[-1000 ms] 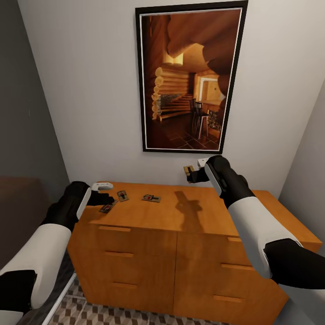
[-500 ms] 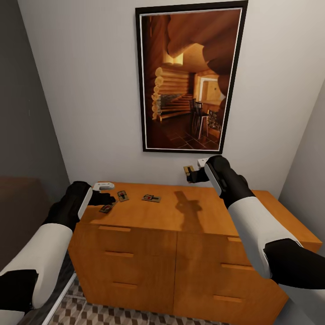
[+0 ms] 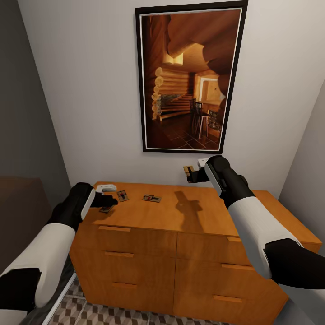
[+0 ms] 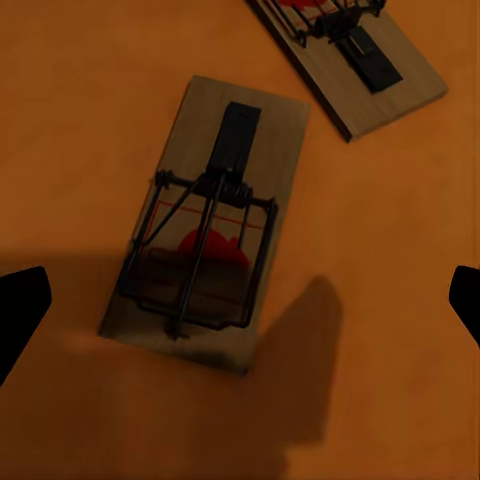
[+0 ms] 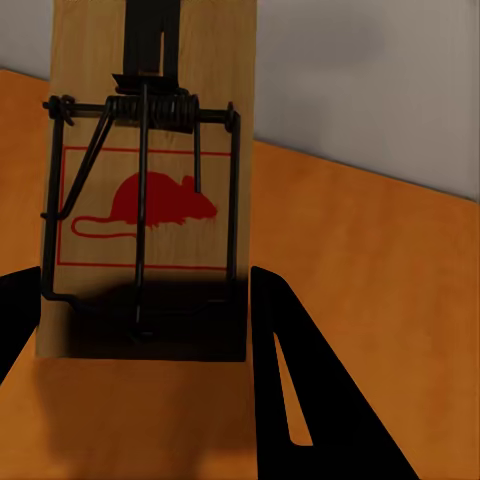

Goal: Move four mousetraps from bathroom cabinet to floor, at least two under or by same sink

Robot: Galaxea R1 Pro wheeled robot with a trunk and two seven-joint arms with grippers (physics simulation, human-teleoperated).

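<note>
The orange-brown cabinet stands against the white wall. Three mousetraps lie on the left part of its top. My left gripper hovers open just above the nearest mousetrap, its fingers spread wide on both sides of that trap. A second mousetrap lies just beyond it and appears in the left wrist view too. A third mousetrap lies further right. My right gripper is raised above the cabinet's back edge, shut on a fourth mousetrap, red mouse print facing the camera.
A large framed picture hangs on the wall above the cabinet. A dark wall closes the left side and a grey wall the right. Cube-patterned bathroom floor shows in front of the cabinet.
My left gripper has moved a little forward and right, and now sits over the nearest mousetrap. The right arm and its mousetrap have not moved.
</note>
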